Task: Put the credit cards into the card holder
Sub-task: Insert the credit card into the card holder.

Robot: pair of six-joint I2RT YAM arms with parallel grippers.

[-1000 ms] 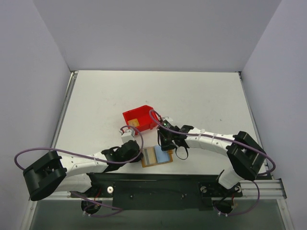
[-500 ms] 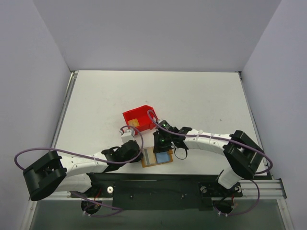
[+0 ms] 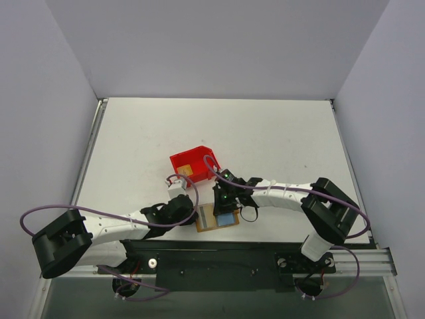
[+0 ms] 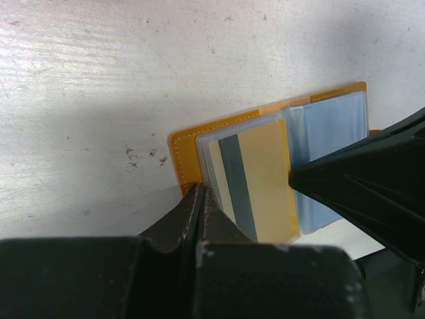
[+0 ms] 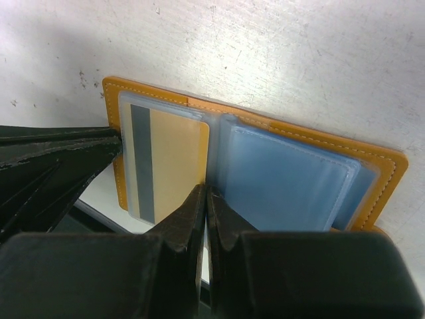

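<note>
White table (image 3: 279, 139), near edge: your card holder (image 3: 211, 219) lies unfolded, one credit card (image 5: 169, 163) inside its left sleeve. Left fingers (image 4: 188, 216) — closed tight — pinch the holder's left edge; right fingers (image 5: 189, 216), likewise closed, meet its centre fold. Beyond it, red bin (image 3: 189, 163).

Top camera overhead; wrist cameras close, sharing card holder (image 5: 292, 179).

A white, scuffed table (image 3: 279, 133) fills the middle — plain pale grey walls (image 3: 219, 46) close it in at nine, twelve and three o'clock; soft even light.
</note>
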